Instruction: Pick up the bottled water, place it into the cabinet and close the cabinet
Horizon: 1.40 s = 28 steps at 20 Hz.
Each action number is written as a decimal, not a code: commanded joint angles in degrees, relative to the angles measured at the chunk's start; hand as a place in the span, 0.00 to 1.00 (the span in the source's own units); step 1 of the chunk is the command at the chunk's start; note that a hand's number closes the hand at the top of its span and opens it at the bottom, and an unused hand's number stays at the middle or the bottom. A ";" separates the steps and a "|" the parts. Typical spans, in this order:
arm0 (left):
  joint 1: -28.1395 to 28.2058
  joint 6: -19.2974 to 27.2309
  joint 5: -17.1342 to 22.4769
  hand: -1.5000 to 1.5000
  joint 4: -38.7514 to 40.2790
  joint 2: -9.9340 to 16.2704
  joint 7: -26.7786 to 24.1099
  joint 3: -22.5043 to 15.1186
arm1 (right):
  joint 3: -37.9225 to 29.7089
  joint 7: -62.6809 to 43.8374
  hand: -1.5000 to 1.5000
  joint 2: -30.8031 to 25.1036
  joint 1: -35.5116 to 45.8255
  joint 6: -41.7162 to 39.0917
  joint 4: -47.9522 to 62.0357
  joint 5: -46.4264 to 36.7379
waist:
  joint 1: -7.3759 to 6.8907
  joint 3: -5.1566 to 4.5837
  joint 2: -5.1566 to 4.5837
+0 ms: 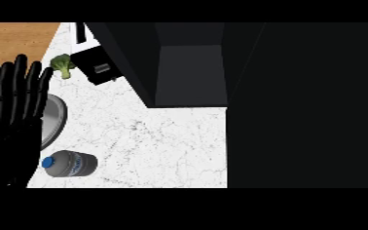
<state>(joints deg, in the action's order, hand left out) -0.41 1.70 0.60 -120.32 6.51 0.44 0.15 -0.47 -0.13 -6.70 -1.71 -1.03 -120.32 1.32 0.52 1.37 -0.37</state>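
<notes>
The left hand point(20, 102) shows at the view's left edge, black, open and upright, its fingers straight and slightly spread, tips pointing toward the far side of the counter point(173, 141). Its palm and wrist run down along that same edge over the counter's near left corner. The right hand shows nowhere.

One head view looks steeply down on the counter point(173, 146); its right side is dark, perhaps blocked.

A white marbled counter point(173, 146) fills the middle. Wood flooring point(25, 39) shows at the upper left. Darkness covers the right side.
</notes>
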 commanded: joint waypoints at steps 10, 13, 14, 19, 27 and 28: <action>25.06 7.96 4.94 0.00 -17.92 -6.35 4.21 5.54 | 9.86 -5.61 0.00 0.70 -10.78 -5.09 -12.12 2.34 | -1.78 -1.41 0.88; 31.30 8.93 6.19 0.00 -22.89 -6.43 4.11 3.24 | 12.14 -6.58 0.00 1.17 -11.32 -5.06 -13.78 1.20 | -1.31 -1.39 0.68; 31.60 9.71 5.00 0.00 -27.51 -6.45 7.94 2.20 | 12.42 -10.91 0.00 0.90 -12.89 -4.33 -19.69 2.48 | -1.04 -1.38 0.75; 37.86 9.72 6.56 0.00 -25.66 -6.48 1.72 0.19 | 17.09 -13.71 0.00 2.40 -11.26 -2.36 -21.21 -3.52 | -1.15 -1.41 0.60; 42.44 12.04 3.27 0.00 -26.69 -6.49 2.44 -4.65 | 17.22 -18.21 0.00 2.73 -10.21 -1.49 -22.66 -1.71 | -1.08 -1.37 0.57; 41.65 15.69 -1.61 0.00 -24.08 -6.49 2.14 -10.28 | 20.88 -15.89 0.00 4.01 -11.17 -0.44 -22.99 -5.93 | -0.84 -1.36 0.56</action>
<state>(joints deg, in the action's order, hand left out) 38.28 14.79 2.32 -141.87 0.23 3.76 -4.65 18.40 -16.36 -3.34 -11.84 -2.15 -141.45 -1.48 -0.47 -0.01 0.19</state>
